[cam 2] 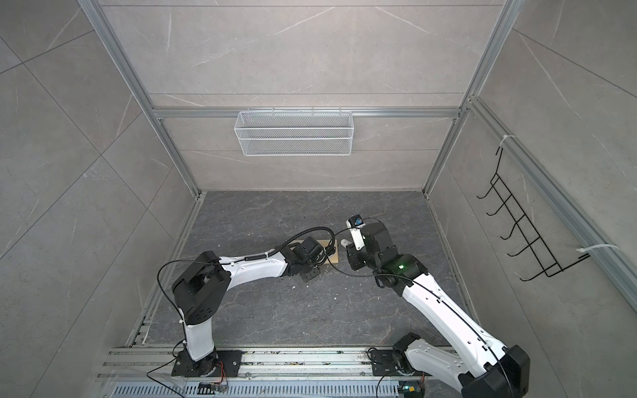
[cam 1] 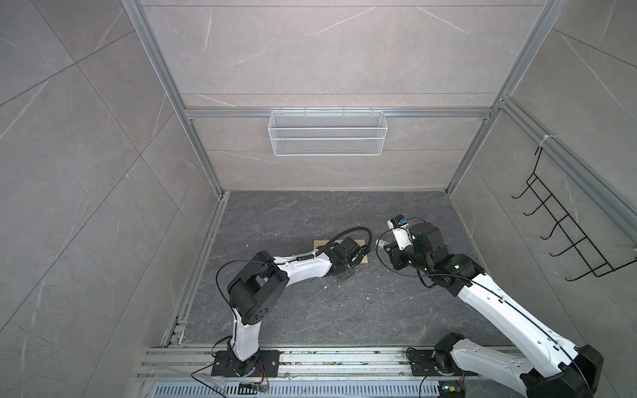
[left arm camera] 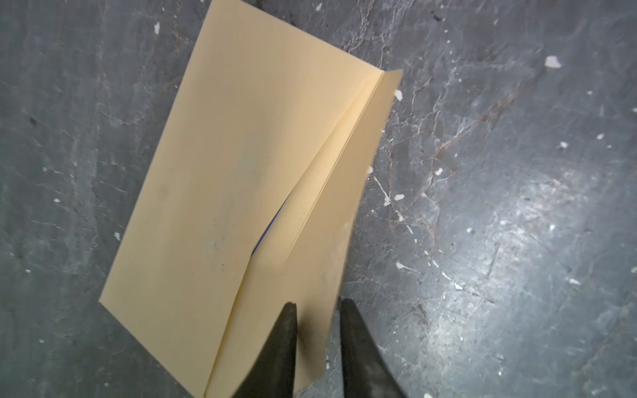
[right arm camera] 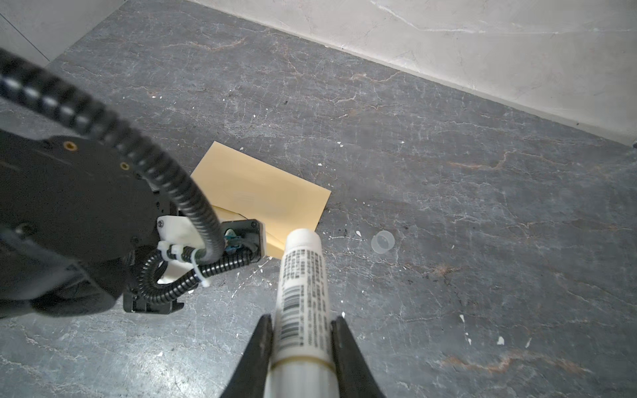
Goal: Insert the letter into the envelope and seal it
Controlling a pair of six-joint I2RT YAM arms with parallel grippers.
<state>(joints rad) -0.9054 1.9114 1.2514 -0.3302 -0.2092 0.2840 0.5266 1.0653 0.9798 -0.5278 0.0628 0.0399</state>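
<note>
The tan envelope [left arm camera: 241,155] lies flat on the dark floor, mostly hidden under my left wrist in both top views [cam 1: 320,244] [cam 2: 332,262]. Its flap [left arm camera: 344,193] stands lifted along the crease. A thin blue sliver of the letter [left arm camera: 272,225] shows inside the mouth. My left gripper [left arm camera: 319,303] straddles the flap's free edge, its jaws a narrow gap apart with the paper slanting across that gap. My right gripper [right arm camera: 301,318] is shut on a white glue stick [right arm camera: 303,275], held above the floor with its tip near the envelope's [right arm camera: 269,193] corner.
A small clear cap [right arm camera: 382,241] lies on the floor beside the envelope. White specks litter the floor. My left wrist and its corrugated cable [right arm camera: 86,213] sit over the envelope. A white wire basket [cam 1: 327,132] hangs on the back wall, a black hook rack [cam 1: 568,241] on the right wall.
</note>
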